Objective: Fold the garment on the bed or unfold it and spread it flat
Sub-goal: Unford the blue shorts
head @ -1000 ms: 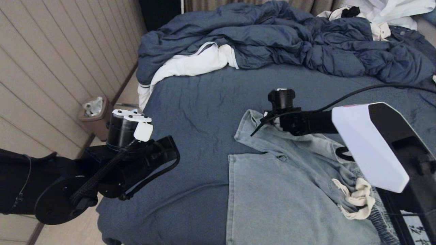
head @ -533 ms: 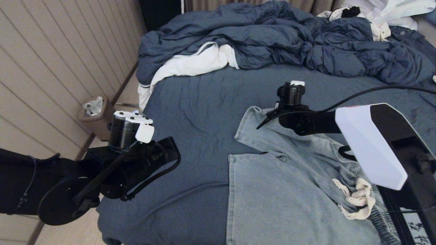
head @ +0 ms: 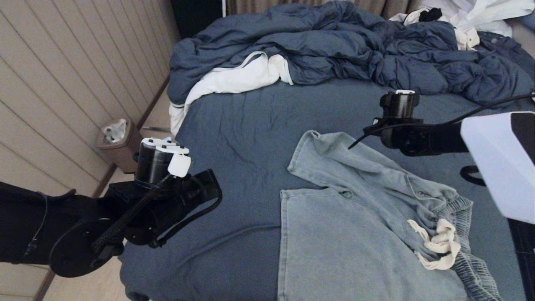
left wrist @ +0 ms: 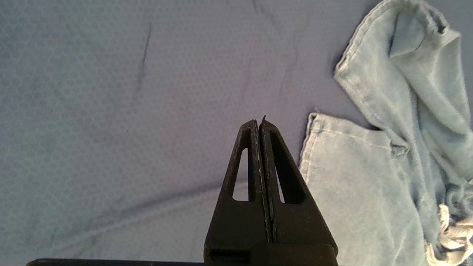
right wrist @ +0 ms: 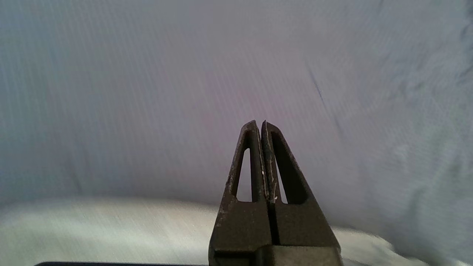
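The light blue shorts (head: 347, 242) lie on the dark slate-blue bed (head: 242, 125), toward its front right. Their near leg is flat; the far leg (head: 351, 161) is twisted and creased. The ribbed waistband (head: 466, 251) and a cream-white drawstring bunch (head: 439, 246) sit at the right. My right arm (head: 401, 125) hovers over bare sheet just beyond the far leg; its gripper (right wrist: 263, 123) is shut and holds nothing. My left arm (head: 167, 196) hangs at the bed's left edge. Its gripper (left wrist: 259, 123) is shut and empty, above the sheet, left of the near leg's hem (left wrist: 314, 147).
A puffy dark blue duvet (head: 334, 46) is heaped across the back of the bed, with a white cloth (head: 234, 79) spilling from under it at the left. More white clothing (head: 480, 16) lies at the back right. A waste bin (head: 115, 142) stands on the floor by the wall.
My right arm has swung right and farther back, off the shorts' far leg, uncovering the waistband. The shorts have stayed in place. The left arm has barely moved.
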Controlling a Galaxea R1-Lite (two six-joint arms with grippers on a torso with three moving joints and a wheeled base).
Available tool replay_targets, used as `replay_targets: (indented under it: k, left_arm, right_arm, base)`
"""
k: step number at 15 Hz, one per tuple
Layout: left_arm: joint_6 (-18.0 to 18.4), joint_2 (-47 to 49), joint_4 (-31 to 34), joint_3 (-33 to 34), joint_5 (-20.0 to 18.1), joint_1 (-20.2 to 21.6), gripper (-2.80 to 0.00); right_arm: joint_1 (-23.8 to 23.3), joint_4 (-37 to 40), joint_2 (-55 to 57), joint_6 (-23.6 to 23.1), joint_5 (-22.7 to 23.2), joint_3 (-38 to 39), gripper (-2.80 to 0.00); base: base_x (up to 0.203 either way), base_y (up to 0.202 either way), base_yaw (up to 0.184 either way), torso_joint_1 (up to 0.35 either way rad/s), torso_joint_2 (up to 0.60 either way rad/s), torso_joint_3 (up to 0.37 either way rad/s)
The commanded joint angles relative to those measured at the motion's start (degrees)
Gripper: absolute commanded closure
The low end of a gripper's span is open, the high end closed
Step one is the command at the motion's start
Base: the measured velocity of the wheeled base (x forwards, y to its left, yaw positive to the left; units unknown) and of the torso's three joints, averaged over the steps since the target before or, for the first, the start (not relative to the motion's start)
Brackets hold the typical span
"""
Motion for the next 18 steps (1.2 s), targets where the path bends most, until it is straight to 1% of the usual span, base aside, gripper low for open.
replay_targets:
  k: [1, 4, 5, 6, 7, 8, 12, 13, 16, 18]
  left_arm:
    - [-0.2, -0.2, -0.2, 0.3, 0.2, 0.0, 0.00]
    - [-0.2, 0.1, -0.2, 0.6, 0.1, 0.0, 0.00]
    - [-0.2, 0.2, -0.2, 0.6, 0.1, 0.0, 0.00]
    - [-0.2, 0.3, -0.2, 0.7, 0.1, 0.0, 0.00]
    - [-0.2, 0.5, -0.2, 0.7, 0.0, 0.0, 0.00]
    - [-0.3, 1.0, -0.2, 0.7, -0.3, -0.1, 0.00]
    - [-0.7, 1.3, -0.2, 1.0, -0.3, -0.2, 0.00]
    - [-0.7, 1.6, -0.2, 1.0, -0.3, -0.2, 0.00]
    - [-0.7, 2.1, -0.4, 1.0, -0.4, -0.2, 0.00]
    - [-0.7, 2.4, -0.4, 1.0, -0.3, -0.2, 0.00]
  right_arm:
    - [-4.2, 9.3, -7.3, 0.4, 8.6, 4.0, 0.00]
    - [-13.7, 23.3, -8.2, 4.5, 20.6, 2.8, 0.00]
    - [-16.5, 28.6, -8.1, 5.5, 25.7, 1.9, 0.00]
    - [-18.8, 34.2, -7.9, 6.2, 30.2, 1.0, 0.00]
    - [-19.8, 38.9, -7.1, 6.3, 32.8, 0.2, 0.00]
    - [-20.1, 41.3, -5.9, 6.3, 33.9, -0.2, 0.00]
    - [-20.0, 41.6, -2.6, 6.4, 34.0, -1.3, 0.00]
    - [-20.1, 41.7, -2.8, 6.4, 34.0, -1.0, -2.80]
    - [-20.4, 41.9, -4.7, 5.0, 34.1, 0.9, -2.80]
    - [-20.5, 41.9, -6.1, 3.1, 34.1, 4.8, -2.80]
  base:
    - [0.000, 0.000, 0.000, 0.000, 0.00, 0.000]
    - [0.000, 0.000, 0.000, 0.000, 0.00, 0.000]
    - [0.000, 0.000, 0.000, 0.000, 0.00, 0.000]
    - [0.000, 0.000, 0.000, 0.000, 0.00, 0.000]
    - [0.000, 0.000, 0.000, 0.000, 0.00, 0.000]
    - [0.000, 0.000, 0.000, 0.000, 0.00, 0.000]
    - [0.000, 0.000, 0.000, 0.000, 0.00, 0.000]
    - [0.000, 0.000, 0.000, 0.000, 0.00, 0.000]
    - [0.000, 0.000, 0.000, 0.000, 0.00, 0.000]
    - [0.000, 0.000, 0.000, 0.000, 0.00, 0.000]
